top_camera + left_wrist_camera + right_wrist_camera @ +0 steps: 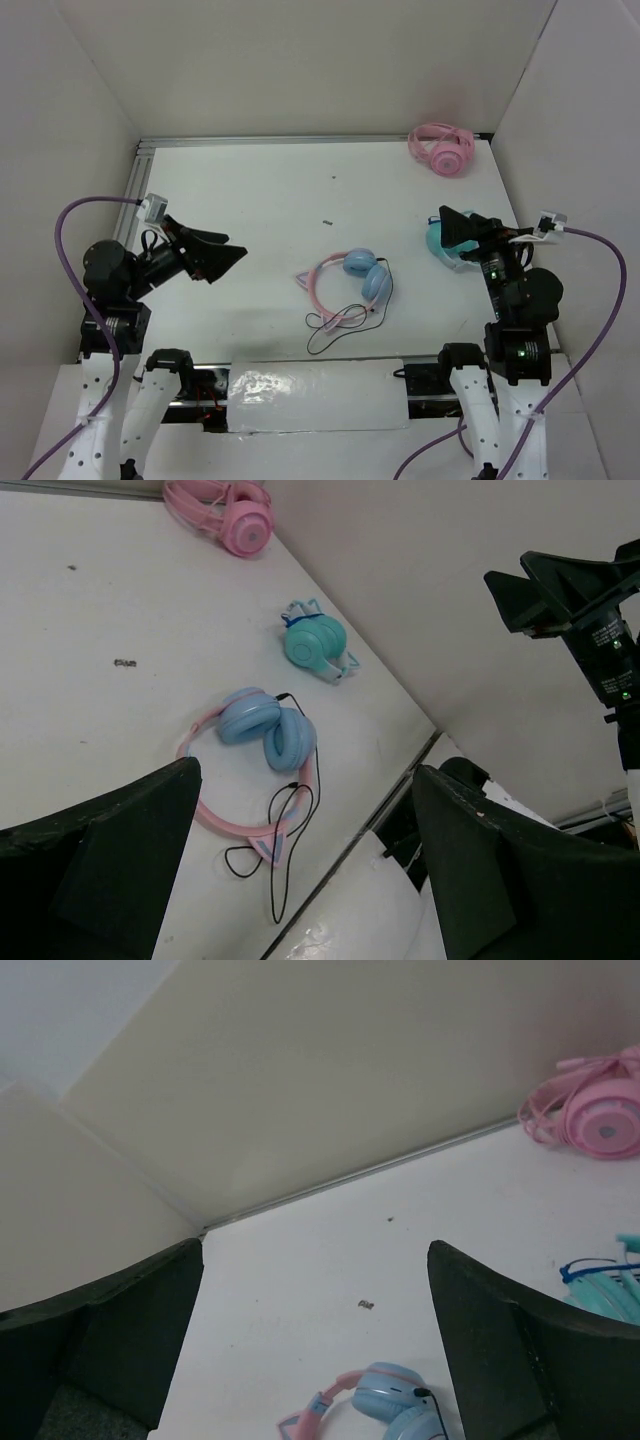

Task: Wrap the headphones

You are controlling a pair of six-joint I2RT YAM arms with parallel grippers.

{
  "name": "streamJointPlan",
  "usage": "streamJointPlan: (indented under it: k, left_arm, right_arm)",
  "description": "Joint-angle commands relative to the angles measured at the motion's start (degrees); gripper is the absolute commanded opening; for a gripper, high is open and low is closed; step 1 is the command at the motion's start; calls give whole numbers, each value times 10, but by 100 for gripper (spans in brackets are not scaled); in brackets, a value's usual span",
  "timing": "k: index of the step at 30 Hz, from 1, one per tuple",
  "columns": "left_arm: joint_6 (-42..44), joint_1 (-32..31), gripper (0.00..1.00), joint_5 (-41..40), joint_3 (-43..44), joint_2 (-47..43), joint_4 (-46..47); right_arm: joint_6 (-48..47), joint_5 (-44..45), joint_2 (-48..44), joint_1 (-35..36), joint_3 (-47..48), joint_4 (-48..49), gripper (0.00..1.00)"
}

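Observation:
The headphones (352, 283) lie flat near the table's front middle, with light blue ear cups folded together, a pink headband and cat ears. Their thin black cable (335, 328) trails in loose loops toward the near edge. They also show in the left wrist view (265, 728) and at the bottom of the right wrist view (385, 1405). My left gripper (228, 252) is open and empty, raised to the left of them (305, 780). My right gripper (452, 232) is open and empty, raised to their right (315, 1250).
All-pink headphones (440, 148) lie in the back right corner. Teal headphones (440, 250) lie at the right wall, partly hidden under my right gripper. A small dark speck (327, 221) is mid-table. White walls enclose three sides. A shiny strip (320, 385) runs along the near edge.

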Motion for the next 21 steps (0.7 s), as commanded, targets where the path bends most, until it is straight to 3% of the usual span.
streamJointPlan:
  k: [1, 6, 13, 15, 16, 18, 21]
  left_arm:
    - [-26, 2, 99, 43, 1, -10, 39]
    - [-3, -3, 99, 43, 20, 19, -40]
    - [-7, -56, 99, -29, -37, 89, -54]
    - [-2, -103, 99, -56, -38, 117, -59]
    - [-3, -125, 99, -110, -39, 151, -62]
    - [-8, -185, 99, -194, -33, 209, -70]
    - [-8, -264, 99, -258, -7, 282, -80]
  right_arm:
    - [-26, -60, 10, -2, 31, 25, 100]
    - [3, -10, 30, -2, 67, -41, 100]
    - [43, 53, 28, -2, 9, -56, 100]
    - [34, 52, 35, -2, 13, -84, 100]
    - [34, 52, 39, -2, 12, -89, 100]
    - [43, 96, 45, -2, 3, -107, 100]
    - [50, 141, 47, -2, -17, -120, 100]
